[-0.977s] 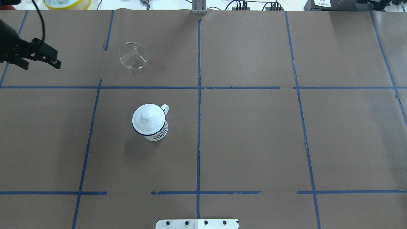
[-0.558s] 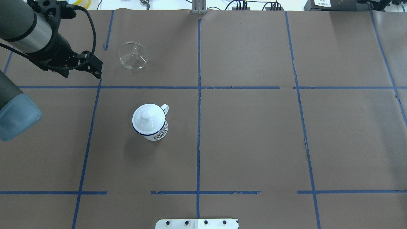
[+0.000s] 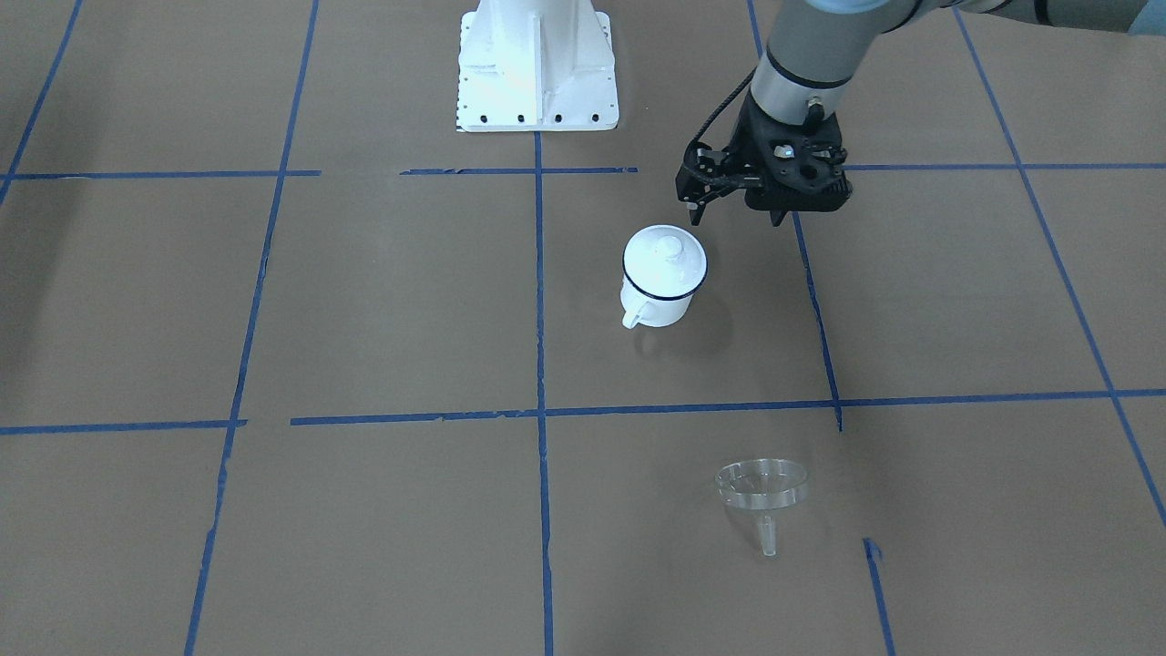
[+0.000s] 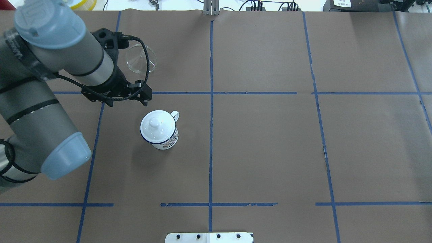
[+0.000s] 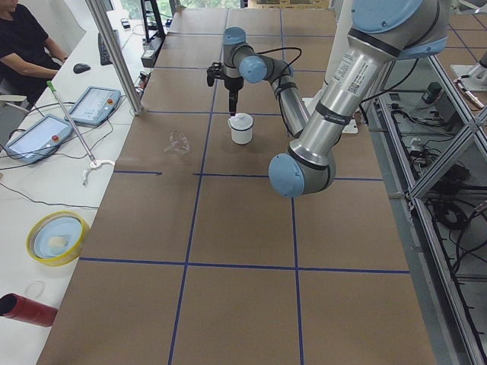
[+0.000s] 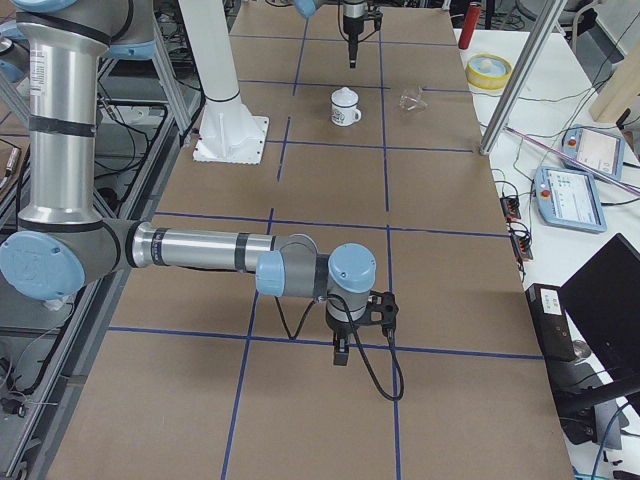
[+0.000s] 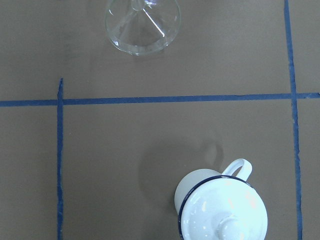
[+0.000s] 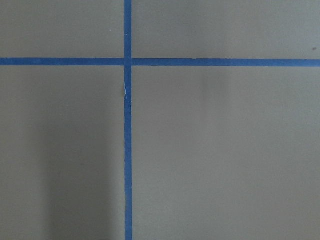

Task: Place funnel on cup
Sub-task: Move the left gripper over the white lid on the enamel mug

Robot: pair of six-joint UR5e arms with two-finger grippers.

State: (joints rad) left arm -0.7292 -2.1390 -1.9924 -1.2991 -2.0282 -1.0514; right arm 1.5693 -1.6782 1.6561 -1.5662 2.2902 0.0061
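The clear funnel [image 4: 141, 60] lies on the brown paper at the far left, its spout pointing to the far edge; it also shows in the front view [image 3: 761, 485] and the left wrist view [image 7: 142, 25]. The white cup [image 4: 165, 140] with a dark blue rim stands nearer, also in the front view [image 3: 658, 301], capped by a round white lid with a knob [image 4: 156, 125]. My left gripper [image 4: 129, 101] hangs open and empty above the table between funnel and cup, just left of the cup. My right gripper [image 6: 340, 350] shows only in the right side view, far from both; it hangs open and empty.
The white robot base plate [image 3: 536, 68] sits at the table's near middle edge. Blue tape lines [image 4: 211, 101] cross the paper. A yellow dish [image 5: 57, 237] and a red cylinder [image 5: 27, 308] lie on the side bench beyond the funnel's end.
My left arm has swung in from the far left edge toward the middle and nearer, bringing its gripper beside the cup. Funnel and cup have not moved.
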